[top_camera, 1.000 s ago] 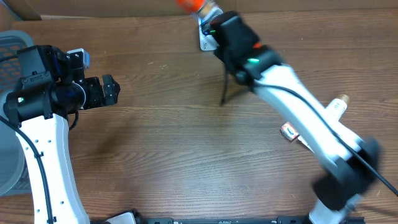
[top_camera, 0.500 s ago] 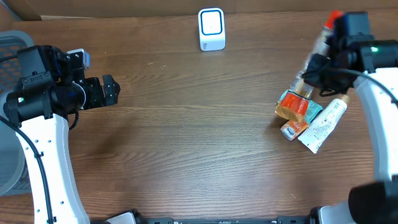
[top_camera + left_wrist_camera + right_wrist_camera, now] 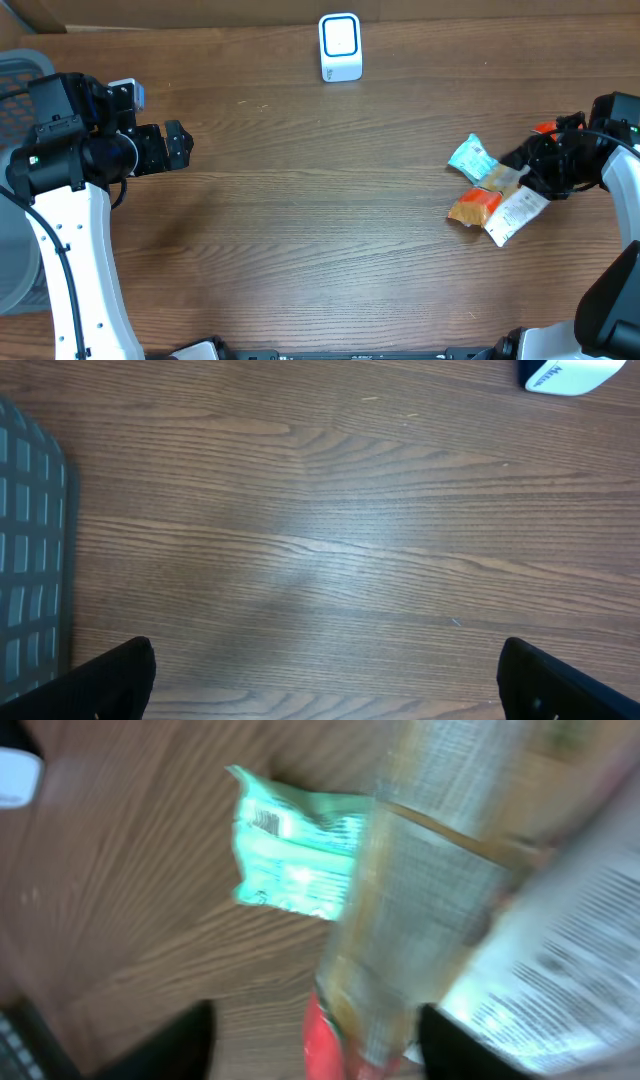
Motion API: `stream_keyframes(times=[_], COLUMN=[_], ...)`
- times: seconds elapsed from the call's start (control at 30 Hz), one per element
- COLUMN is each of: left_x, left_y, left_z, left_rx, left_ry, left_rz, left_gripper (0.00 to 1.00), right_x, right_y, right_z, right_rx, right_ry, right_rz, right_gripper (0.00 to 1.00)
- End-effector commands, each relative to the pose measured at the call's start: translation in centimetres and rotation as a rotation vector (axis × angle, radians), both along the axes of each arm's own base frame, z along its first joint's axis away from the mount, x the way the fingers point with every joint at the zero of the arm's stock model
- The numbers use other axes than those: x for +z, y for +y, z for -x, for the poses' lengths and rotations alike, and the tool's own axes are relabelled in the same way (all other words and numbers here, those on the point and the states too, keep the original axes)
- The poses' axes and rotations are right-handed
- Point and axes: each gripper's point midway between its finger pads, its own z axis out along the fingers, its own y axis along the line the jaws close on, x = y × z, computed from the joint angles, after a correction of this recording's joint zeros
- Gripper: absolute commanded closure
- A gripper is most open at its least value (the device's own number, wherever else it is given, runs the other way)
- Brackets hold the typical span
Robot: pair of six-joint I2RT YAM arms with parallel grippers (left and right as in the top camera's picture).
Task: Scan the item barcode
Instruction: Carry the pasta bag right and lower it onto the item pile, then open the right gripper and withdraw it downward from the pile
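Note:
The item, a clear packet with an orange-red end [image 3: 478,204], lies on the pile at the right side of the table. In the blurred right wrist view, the packet [image 3: 430,890] runs down between my right gripper's [image 3: 315,1040] dark fingers. The jaws stand apart, with a gap on the left side. From overhead, my right gripper [image 3: 527,165] hovers low over the pile. The white barcode scanner [image 3: 340,47] stands at the back centre. At the left, my left gripper [image 3: 176,145] is open and empty above bare wood, its fingertips [image 3: 115,678] spread wide.
A teal packet [image 3: 471,157] and a white printed packet [image 3: 517,213] lie against the item; the teal one [image 3: 295,845] also shows in the right wrist view. A grey basket [image 3: 20,68] sits at the far left edge. The scanner's corner [image 3: 568,374] shows in the left wrist view.
My right arm swung from the scanner back to the right side, came down onto the pile with the item, and its jaws have opened. The left arm has not moved.

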Motion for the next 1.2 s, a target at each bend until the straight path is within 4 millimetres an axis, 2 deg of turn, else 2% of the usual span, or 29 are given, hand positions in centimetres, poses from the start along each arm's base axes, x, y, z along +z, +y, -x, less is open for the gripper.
stream_keyframes(times=[0.0, 0.03, 0.1, 0.2, 0.33, 0.6, 0.77, 0.93, 1.17], left_x=[1.3, 1.3, 1.3, 1.3, 1.3, 1.3, 1.3, 1.3, 1.3], left_y=[-0.4, -0.4, -0.4, -0.4, -0.4, -0.4, -0.4, -0.4, -0.4], left_z=[-0.1, -0.1, -0.1, -0.1, -0.1, -0.1, -0.1, -0.1, -0.1], left_rx=[-0.03, -0.03, -0.03, -0.03, -0.03, -0.03, -0.03, -0.03, -0.03], left_ry=[-0.039, -0.039, -0.039, -0.039, -0.039, -0.039, -0.039, -0.039, -0.039], left_rz=[-0.014, -0.014, -0.013, -0.013, -0.013, -0.014, -0.014, -0.013, -0.014], left_gripper=[0.0, 0.0, 0.0, 0.0, 0.0, 0.0, 0.0, 0.0, 0.0], right_x=[1.3, 1.6, 2.7, 4.4, 7.3, 14.6, 18.5, 20.1, 20.1], right_y=[0.8, 1.1, 1.8, 2.4, 3.7, 10.7, 12.9, 13.3, 13.3], right_z=[-0.2, -0.3, -0.4, 0.0, 1.2, 5.4, 8.1, 9.6, 9.5], right_rx=[0.048, 0.07, 0.126, 0.17, 0.245, 0.5, 0.541, 0.529, 0.529], right_ry=[-0.064, -0.08, -0.118, -0.108, -0.1, -0.263, -0.401, -0.449, -0.448], right_rz=[-0.025, -0.038, -0.07, -0.069, -0.028, 0.012, 0.029, 0.029, 0.029], right_gripper=[0.21, 0.19, 0.08, 0.0, 0.0, 0.0, 0.0, 0.0, 0.0])
